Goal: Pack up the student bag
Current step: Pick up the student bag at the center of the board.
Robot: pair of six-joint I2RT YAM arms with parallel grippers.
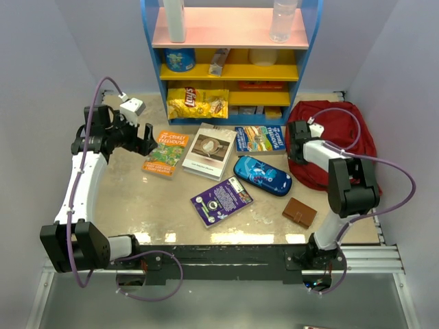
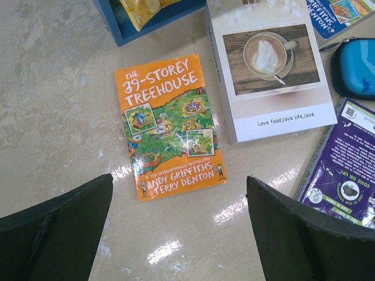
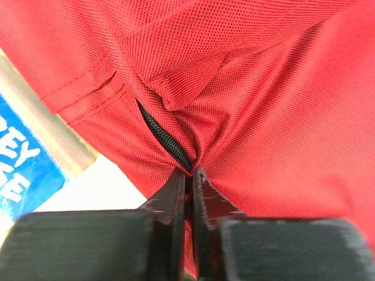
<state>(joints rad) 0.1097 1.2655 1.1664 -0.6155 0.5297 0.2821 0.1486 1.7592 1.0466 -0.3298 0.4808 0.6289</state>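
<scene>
The student bag, red fabric, lies at the table's right side. In the right wrist view its cloth fills most of the frame, with a black zipper running down to my fingertips. My right gripper is shut, pinching a fold of the red fabric at the zipper's end; from above the right gripper sits at the bag's left edge. My left gripper hangs open above the table, just short of the orange treehouse book, with nothing between its fingers. In the top view the left gripper is left of that book.
A white coffee-cover book, a blue book, a blue pencil case, a purple book and a brown wallet lie mid-table. A blue shelf unit with a chips bag stands at the back.
</scene>
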